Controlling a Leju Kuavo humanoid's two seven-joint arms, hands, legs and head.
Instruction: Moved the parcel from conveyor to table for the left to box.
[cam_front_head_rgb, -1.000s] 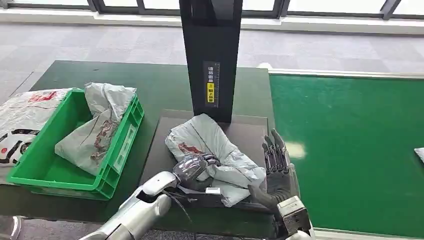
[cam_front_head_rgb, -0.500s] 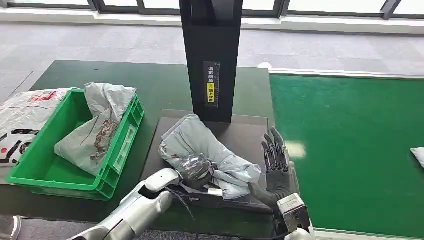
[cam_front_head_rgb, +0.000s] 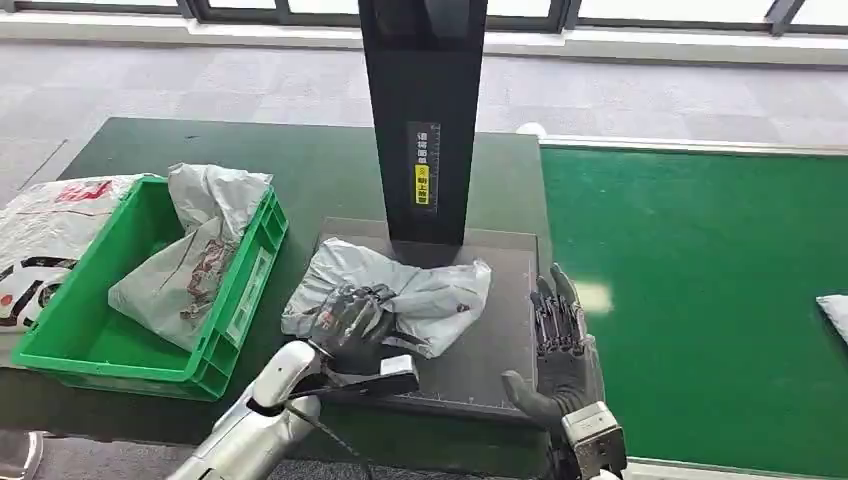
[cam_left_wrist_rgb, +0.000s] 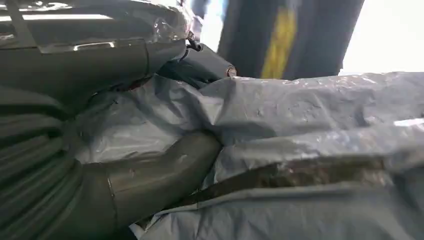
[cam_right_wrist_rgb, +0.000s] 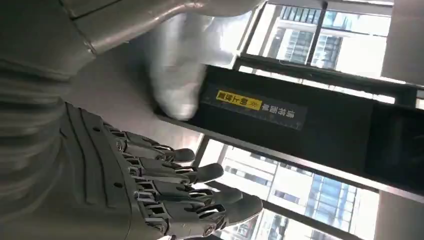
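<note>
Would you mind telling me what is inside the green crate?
The green crate holds one crumpled grey parcel bag with red-brown print, leaning up over the far rim. Whatever lies beneath that bag is covered; the rest of the crate floor is bare.

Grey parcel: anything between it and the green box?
Nothing visible. The left hand grips the grey parcel on the dark platform; only bare table separates it from the green box, which already holds another bag.
</note>
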